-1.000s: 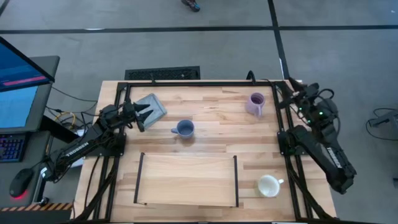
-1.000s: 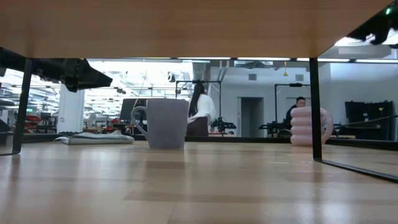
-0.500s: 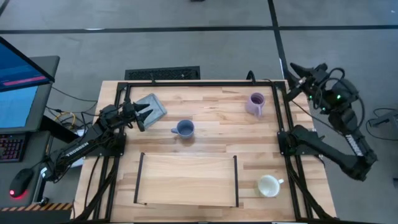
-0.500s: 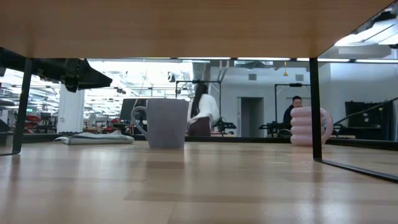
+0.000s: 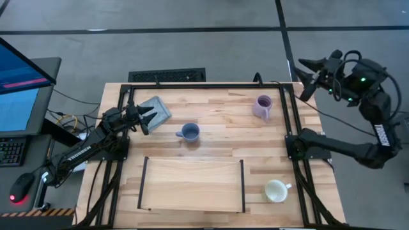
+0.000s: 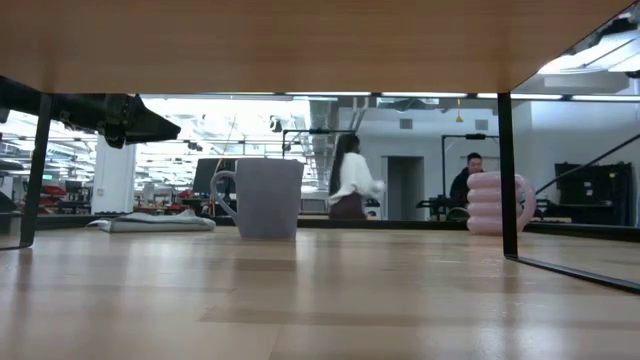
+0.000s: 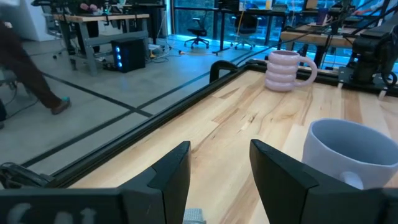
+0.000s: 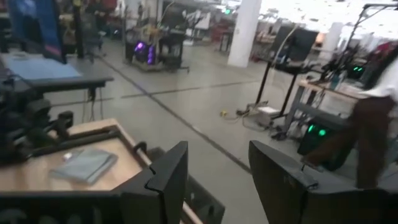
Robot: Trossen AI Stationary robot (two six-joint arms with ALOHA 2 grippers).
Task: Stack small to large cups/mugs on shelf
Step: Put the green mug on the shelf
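Observation:
The small blue mug (image 5: 189,132) stands upright on the tabletop left of centre; it also shows in the left wrist view (image 7: 351,152). The lilac mug (image 5: 262,107) stands at the far right, and the cream mug (image 5: 276,190) at the near right. The shelf (image 5: 192,184) lies at the near middle, bare. My left gripper (image 5: 150,115) is open and empty over the grey pad, left of the blue mug. My right gripper (image 5: 307,71) is open and empty, raised beyond the table's far right corner.
A flat grey square pad (image 5: 157,110) lies at the far left under my left gripper. A black frame (image 5: 204,85) runs round the tabletop. People move in the room beyond the table (image 6: 352,188).
My right gripper has risen and swung out past the table's far right corner, away from the lilac mug, staying open and empty. My left arm and all three mugs have kept still.

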